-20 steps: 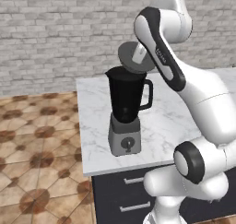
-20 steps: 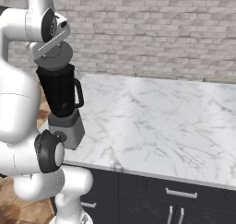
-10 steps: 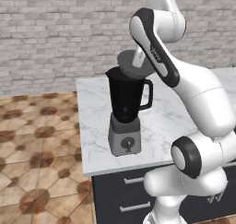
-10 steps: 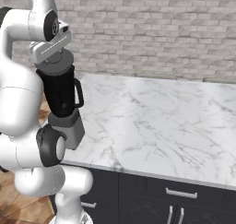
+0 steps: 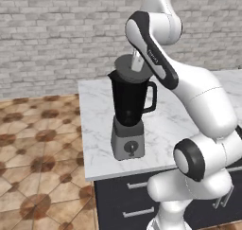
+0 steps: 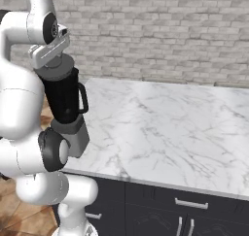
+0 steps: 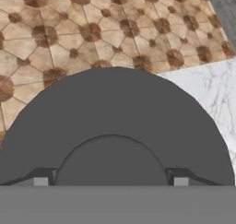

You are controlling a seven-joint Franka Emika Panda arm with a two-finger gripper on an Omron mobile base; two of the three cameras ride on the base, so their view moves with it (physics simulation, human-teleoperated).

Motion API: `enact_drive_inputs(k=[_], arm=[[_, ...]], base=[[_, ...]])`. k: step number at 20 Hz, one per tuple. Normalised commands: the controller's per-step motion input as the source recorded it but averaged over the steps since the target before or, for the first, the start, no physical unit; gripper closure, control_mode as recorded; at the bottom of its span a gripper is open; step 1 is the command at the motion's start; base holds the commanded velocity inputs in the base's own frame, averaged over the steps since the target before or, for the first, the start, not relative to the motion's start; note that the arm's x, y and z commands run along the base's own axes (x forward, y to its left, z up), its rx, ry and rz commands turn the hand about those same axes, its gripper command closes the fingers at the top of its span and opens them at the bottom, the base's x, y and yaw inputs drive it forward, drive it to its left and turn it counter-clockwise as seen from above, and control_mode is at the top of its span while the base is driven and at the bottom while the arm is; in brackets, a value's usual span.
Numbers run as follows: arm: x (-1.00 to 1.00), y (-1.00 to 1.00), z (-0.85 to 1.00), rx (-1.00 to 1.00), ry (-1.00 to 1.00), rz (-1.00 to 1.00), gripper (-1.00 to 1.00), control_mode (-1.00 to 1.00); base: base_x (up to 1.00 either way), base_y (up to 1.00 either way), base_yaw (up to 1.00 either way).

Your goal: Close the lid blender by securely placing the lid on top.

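Upper centre of left base view: end effector pinching the lid, tilted just over the blender mouth. I'd expect a skewed seat if released now; it may slide onto the surface.

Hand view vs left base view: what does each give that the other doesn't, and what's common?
Hand view alone: the lid from above, its raised centre between the end effector fingertips, which sit close against it.

Left base view alone: the blender whole, black jar with side handle on a grey base with a dial, and the lid tilted right at the jar's mouth, not yet flat.

Both: the lid, the marble counter and the tiled floor.
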Motion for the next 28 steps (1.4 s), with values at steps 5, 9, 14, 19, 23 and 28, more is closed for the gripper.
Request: enact_drive_inputs(k=[5, 9, 14, 19, 23, 28], arm=[[0.20, 0.10, -0.05, -0.04, 0.01, 0.11, 1.00, -1.00], [0.35, 0.06, -0.03, -0.04, 0.05, 0.11, 1.00, -1.00], [0.30, 0.01, -0.01, -0.02, 0.05, 0.10, 1.00, -1.00], [0.18, 0.00, -0.11, 0.00, 0.07, 0.09, 1.00, -1.00], [0.03, 0.00, -0.21, 0.00, 0.04, 0.06, 1.00, -1.00], [0.00, 0.00, -0.23, 0.00, 0.00, 0.04, 1.00, -1.00]], base=[[0.00, 0.00, 0.00], [0.00, 0.00, 0.00], [0.00, 0.00, 0.00], [0.00, 0.00, 0.00], [0.00, 0.00, 0.00], [0.00, 0.00, 0.00]])
